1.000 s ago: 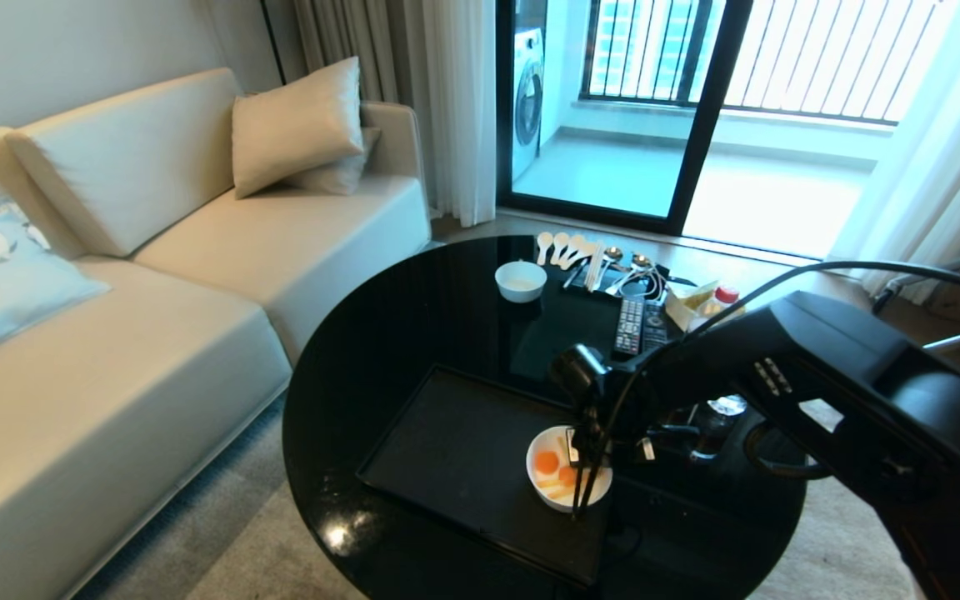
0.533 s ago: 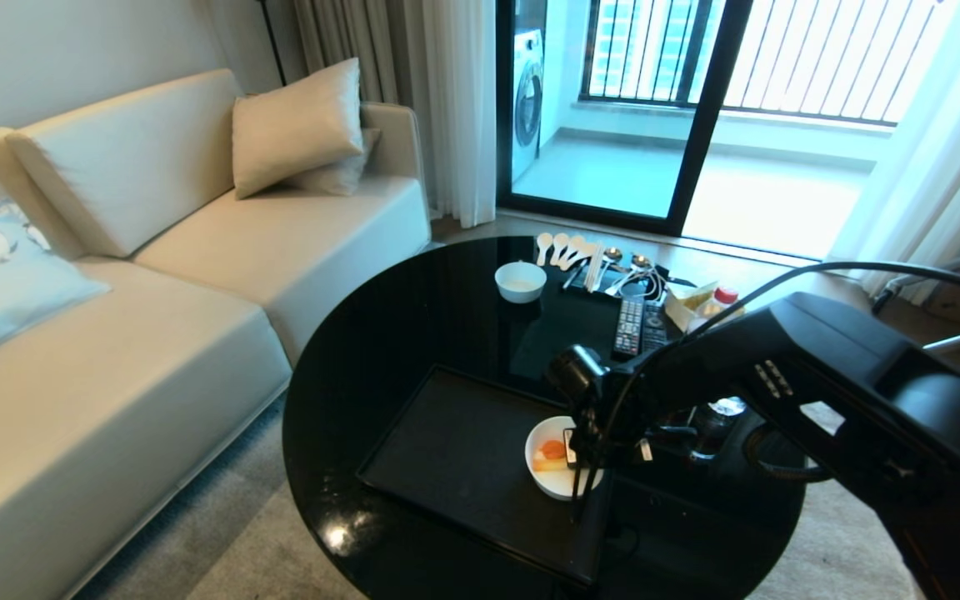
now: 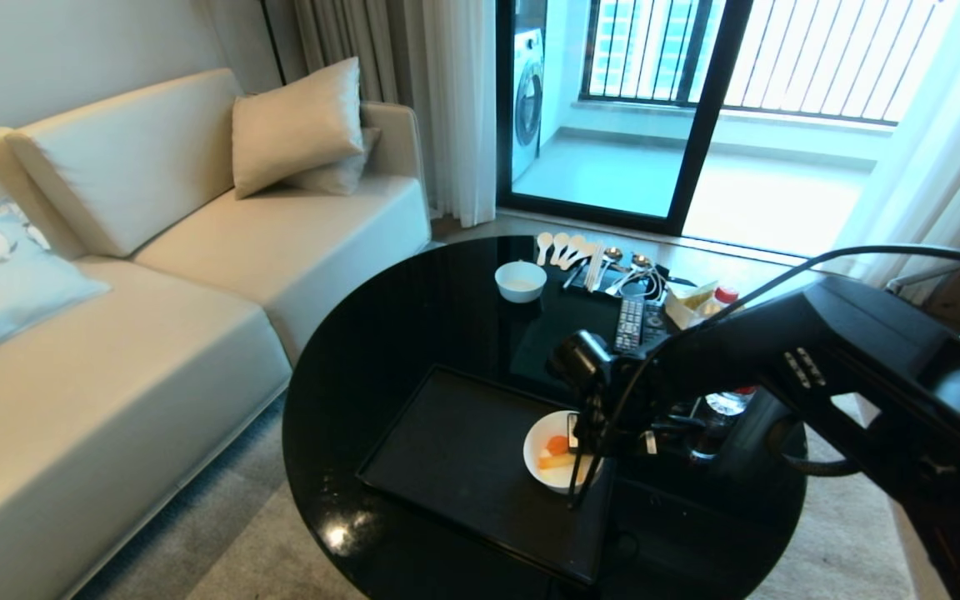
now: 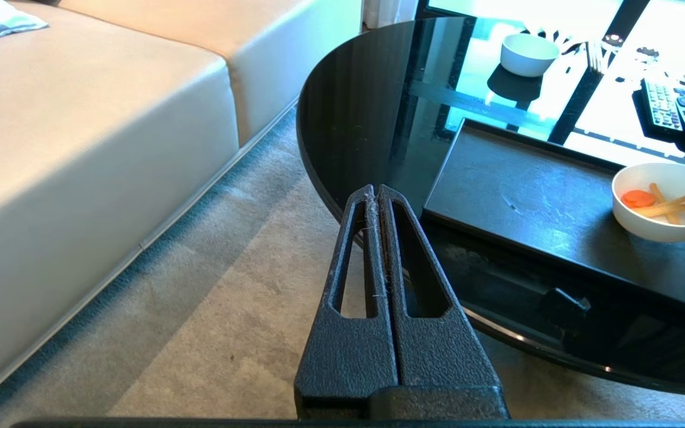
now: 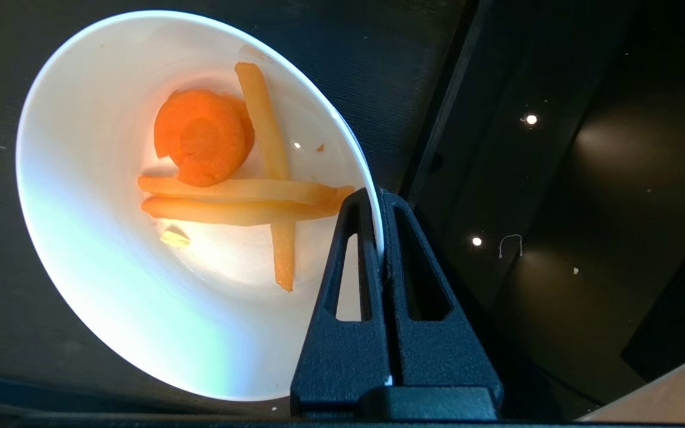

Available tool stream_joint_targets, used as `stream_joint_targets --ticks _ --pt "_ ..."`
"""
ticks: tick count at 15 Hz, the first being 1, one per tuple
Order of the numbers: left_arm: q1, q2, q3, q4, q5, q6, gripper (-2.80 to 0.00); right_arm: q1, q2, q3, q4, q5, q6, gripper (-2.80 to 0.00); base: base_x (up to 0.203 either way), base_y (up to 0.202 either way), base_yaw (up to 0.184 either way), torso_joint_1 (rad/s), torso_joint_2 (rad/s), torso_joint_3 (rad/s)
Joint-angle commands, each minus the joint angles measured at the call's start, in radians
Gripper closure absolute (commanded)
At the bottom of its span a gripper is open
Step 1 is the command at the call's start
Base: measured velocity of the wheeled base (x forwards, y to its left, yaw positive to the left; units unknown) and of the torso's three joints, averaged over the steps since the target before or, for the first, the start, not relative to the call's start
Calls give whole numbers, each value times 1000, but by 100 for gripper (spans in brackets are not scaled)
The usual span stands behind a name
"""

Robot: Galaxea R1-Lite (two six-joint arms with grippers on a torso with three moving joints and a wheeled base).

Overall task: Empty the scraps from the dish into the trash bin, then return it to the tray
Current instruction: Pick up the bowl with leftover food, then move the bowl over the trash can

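**Right gripper** (image 5: 380, 205): jaws pinched together on the rim of the dish, one finger inside the wall and one outside. In the head view it (image 3: 577, 442) hangs over the right end of the tray.

**Dish** (image 5: 110, 249): white bowl, held by its rim at the side nearest the gripper. It sits tilted, apparently just coming off the tray; whether its base is clear of the surface cannot be told.

**Scraps** (image 5: 203, 142): an orange slice and several pale strips, all inside the bowl, just beyond the fingertips.

**Tray** (image 3: 455, 454): black, low-rimmed, directly beneath the gripper and stretching away to its left. Its right rim lies just beside the fingers.

**Trash bin**: not visible in any view.

**Left gripper** (image 4: 377, 196): jaws pressed together, empty, parked over the carpet off the near left edge of the table (image 3: 380, 308), well apart from the work.

**Progress**: grasp made. Lift, carry, tipping and return are all left, so the task is judged to be in its first stage.

**Edges and room**:
- Open air above the gripper; bare tray to its left.
- To its right, close by, a bottle (image 3: 709, 429) stands beside the arm.
- Farther off, remote controls (image 3: 640, 323), a small white bowl (image 3: 520, 280) and spoons (image 3: 567, 247) occupy the far side of the table.
- Judgement: a straight rise first should clear the tray rim and the bottle; a one-sided rim grip may let the bowl swing and spill.
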Motion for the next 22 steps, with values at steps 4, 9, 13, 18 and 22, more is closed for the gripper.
stream_joint_targets --ticks 4,9,13,18,22 --pt "0 0 0 0 1 -1 0 -1 -134 88 0 0 60 0 0 0 0 0 0 0" --pt "0 0 0 0 1 -1 0 -15 -288 181 -2 1 90 0 0 0 0 0 0 0" --pt "0 0 0 0 1 -1 0 -67 -415 323 -8 4 149 0 0 0 0 0 0 0" --pt "0 0 0 0 1 -1 0 -198 -600 497 -16 25 172 0 0 0 0 0 0 0" --pt "0 0 0 0 1 -1 0 -281 -767 631 -19 56 171 0 0 0 0 0 0 0"
